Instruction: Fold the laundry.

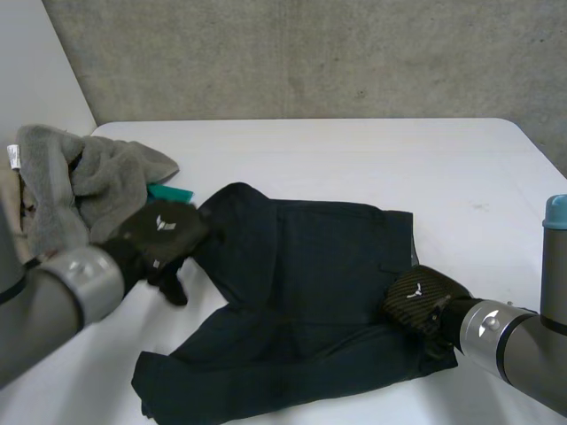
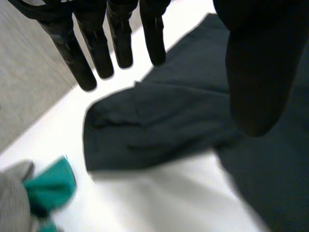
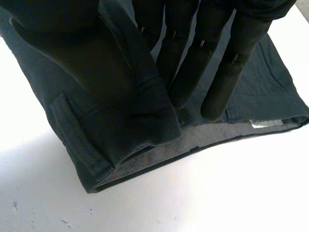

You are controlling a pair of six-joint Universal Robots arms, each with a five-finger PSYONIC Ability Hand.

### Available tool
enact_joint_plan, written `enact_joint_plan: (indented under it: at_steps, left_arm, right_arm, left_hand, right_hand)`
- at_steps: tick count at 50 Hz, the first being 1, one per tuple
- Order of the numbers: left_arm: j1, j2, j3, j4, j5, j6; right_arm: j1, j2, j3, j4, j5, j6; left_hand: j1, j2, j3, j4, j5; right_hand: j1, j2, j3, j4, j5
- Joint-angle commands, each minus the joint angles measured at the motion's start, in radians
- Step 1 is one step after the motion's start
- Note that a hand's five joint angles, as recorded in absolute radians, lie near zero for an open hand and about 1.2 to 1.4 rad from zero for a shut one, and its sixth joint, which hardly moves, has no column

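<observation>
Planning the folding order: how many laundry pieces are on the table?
4: dark shorts in the middle, grey towel far left, teal cloth and beige cloth beside it. More may hide underneath.

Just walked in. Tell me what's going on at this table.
A two-armed robot is folding laundry. A pair of dark shorts lies spread on the white table. The right robot hand pinches the waistband edge between its thumb and straight fingers. The left robot hand hovers open over a leg end on the opposite side, holding nothing. A grey towel, a teal cloth and a beige cloth sit heaped beside it, not yet folded.
</observation>
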Motion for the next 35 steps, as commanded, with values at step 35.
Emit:
enact_joint_plan:
  at_steps: [35]
  left_arm:
    - [0.009, -0.690, 0.597, -0.071, 0.124, 0.195]
  right_arm:
    - [-0.016, 0.095, 0.033, -0.101, -0.001, 0.045]
  left_hand:
    - [0.975, 0.993, 0.995, 0.990, 0.990]
  right_hand:
    - [0.276, 0.224, 0.204, 0.196, 0.201]
